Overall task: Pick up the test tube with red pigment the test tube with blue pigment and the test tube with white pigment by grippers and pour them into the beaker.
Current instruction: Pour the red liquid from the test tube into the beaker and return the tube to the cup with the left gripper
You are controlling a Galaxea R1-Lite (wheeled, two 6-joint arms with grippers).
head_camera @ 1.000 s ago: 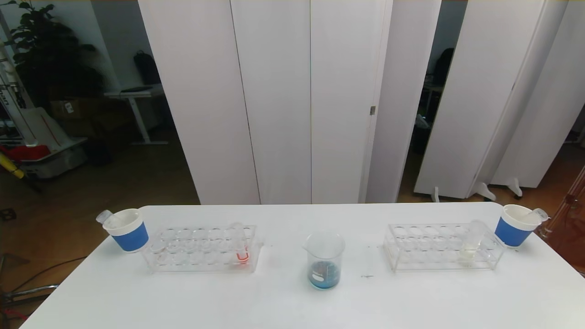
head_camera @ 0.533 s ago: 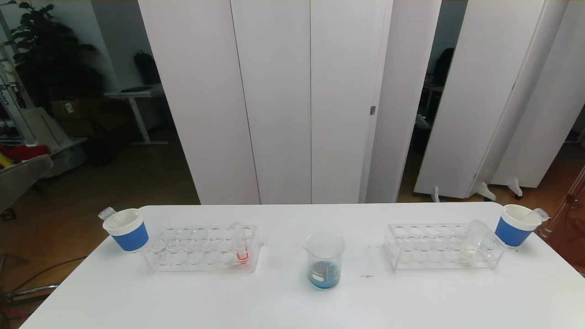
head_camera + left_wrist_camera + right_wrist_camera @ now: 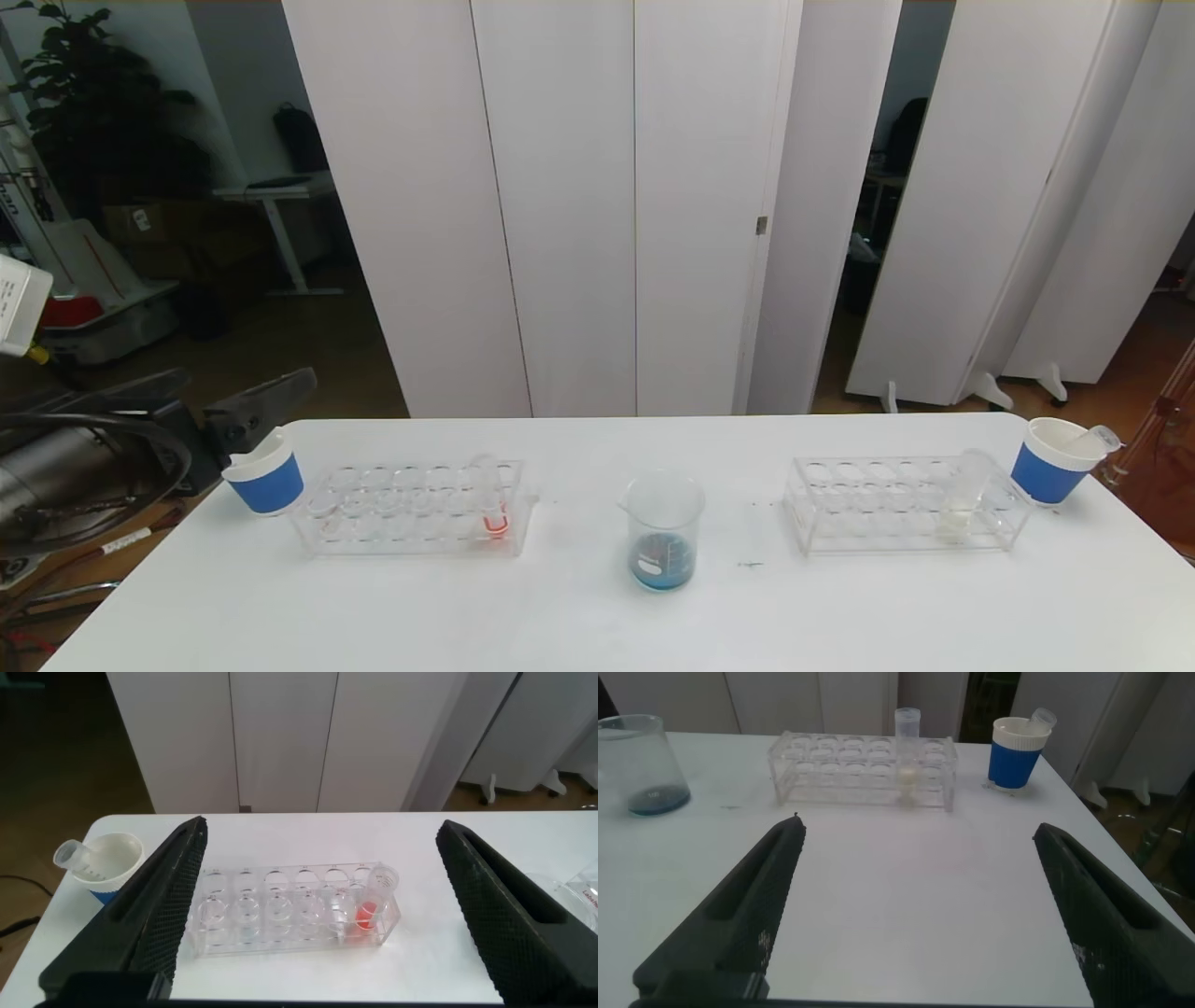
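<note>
while both grippers' fingers gape released, the white table (image 3: 579, 625) fronts white folding panels (image 3: 560, 205).

left pincer (image 3: 318, 915): fingers wide apart short of rack (image 3: 294, 919) | red-liquid tube (image 3: 367, 913) in rack | cup (image 3: 107, 859) beside

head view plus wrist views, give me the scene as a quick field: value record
beaker: centre of table, upright, blue liquid at the bottom
red tube: upright in left rack, at the rack end nearer the beaker
white tube: upright in right rack, at the end nearer the right cup
left cup: blue-sleeved, left of left rack
right cup: blue-sleeved, with an emptied tube leaning in it
left hand: open, in the air facing the left rack
right hand: open, above bare table, pointing toward right rack
</note>
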